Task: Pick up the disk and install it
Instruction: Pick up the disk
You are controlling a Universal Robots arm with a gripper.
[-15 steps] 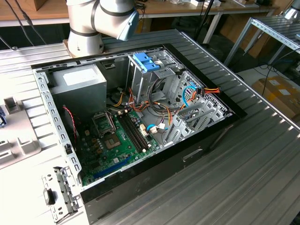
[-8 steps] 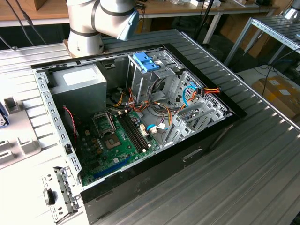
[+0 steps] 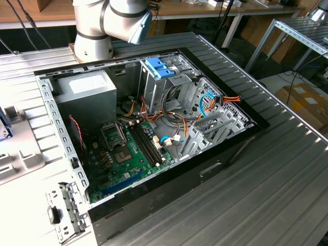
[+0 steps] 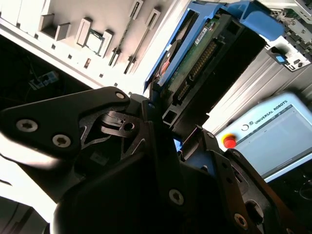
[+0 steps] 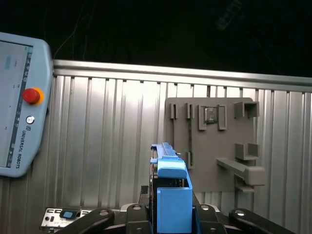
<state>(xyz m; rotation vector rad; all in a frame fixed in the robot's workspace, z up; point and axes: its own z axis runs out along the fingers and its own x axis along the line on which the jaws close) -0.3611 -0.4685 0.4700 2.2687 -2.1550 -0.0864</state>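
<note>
Between the fingers of the black metal gripper [image 5: 171,222], clamped narrow on its sides: the disk [image 5: 173,195], a flat grey hard drive in a light-blue plastic carrier with a brighter blue end tab. Held edge-on, apart from the ribbed metal table [image 5: 107,146]. Green circuit face and connector row of the drive plain in the second wrist view. Beyond the disk in the first wrist view, a grey plastic fixture board [image 5: 209,146] with moulded brackets, lying on the table. Near it, a pale teach pendant [image 5: 19,107] with a red stop button.

Over in the exterior view, at six o'clock from the pale robot arm base [image 3: 95,36], an open black computer case [image 3: 169,192]. Inside, a green motherboard [image 3: 125,151] toward seven o'clock and a bare-metal drive cage [image 3: 154,92] toward twelve, topped by a blue plastic piece [image 3: 159,67].

Judged from this: pick-up done, disk in hand away from the case, install not yet begun. Install would call for bringing the carrier square to a cage bay and sliding it straight, without snagging the loose coloured cables [image 3: 205,105] just beside the cage.
</note>
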